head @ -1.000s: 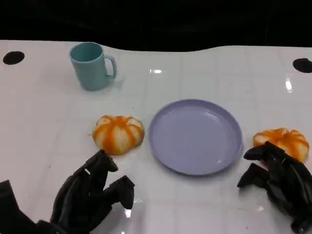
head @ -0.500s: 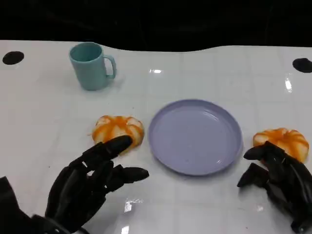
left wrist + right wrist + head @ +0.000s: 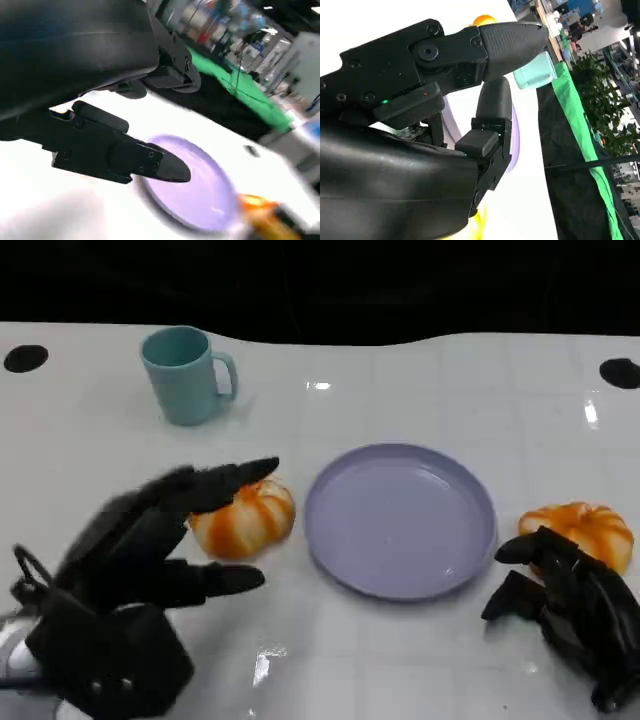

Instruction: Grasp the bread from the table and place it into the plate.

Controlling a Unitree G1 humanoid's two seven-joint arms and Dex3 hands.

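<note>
Two orange-striped bread rolls lie on the white table in the head view. The left bread (image 3: 248, 518) sits just left of the lilac plate (image 3: 400, 520), and the right bread (image 3: 580, 530) sits to the plate's right. My left hand (image 3: 140, 560) hovers raised beside the left bread with its fingers spread; one fingertip overlaps the roll's top edge and it holds nothing. My right hand (image 3: 570, 610) rests near the table's front, just before the right bread, with fingers and thumb apart and empty. The left wrist view shows the plate (image 3: 197, 192) beyond my fingers (image 3: 150, 165).
A teal cup (image 3: 187, 375) stands at the back left, well behind the left bread. Bare white table lies between the plate and the front edge. The right wrist view shows the cup (image 3: 536, 71) and a roll (image 3: 483, 20) past my fingers.
My left hand has turned and shifted over the table, with its fingers spreading beside the left bread. The right hand, the breads and the plate have stayed put.
</note>
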